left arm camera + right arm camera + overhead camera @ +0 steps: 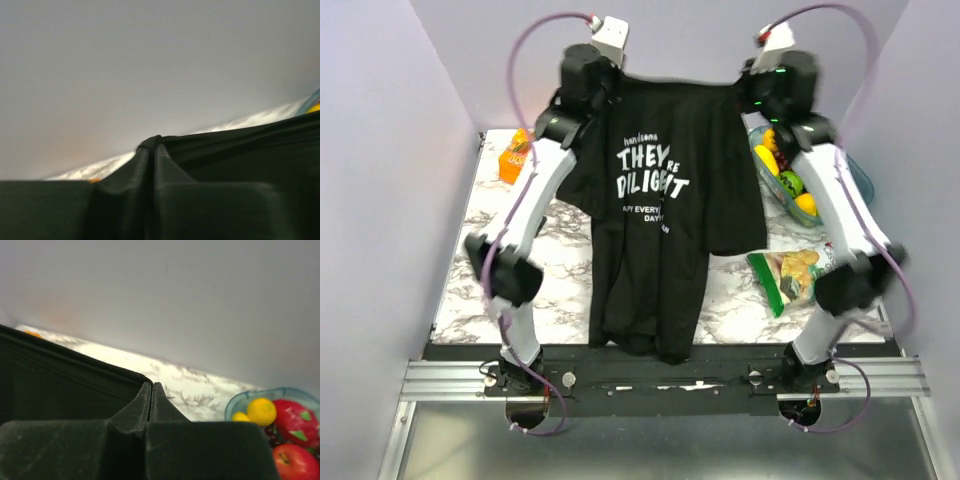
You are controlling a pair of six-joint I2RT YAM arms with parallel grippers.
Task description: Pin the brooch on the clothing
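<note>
Right tool (151, 390) pinches T-shirt (60, 382); bowl (239, 404) apparently holds fruit (261, 411).

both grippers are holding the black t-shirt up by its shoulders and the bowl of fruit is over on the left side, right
Not quite. The bowl of fruit is on the right side, not the left, as the top external view shows. The rest is right: the left gripper and the right gripper each pinch a shoulder of the black t-shirt, holding it up between them.

The top external camera looks steeply down from beyond the near edge of the marble table (565, 275). Both wrist cameras sit close at the top edge of the black T-shirt (650, 200), facing the grey wall (150, 60); all three share that shirt.
</note>
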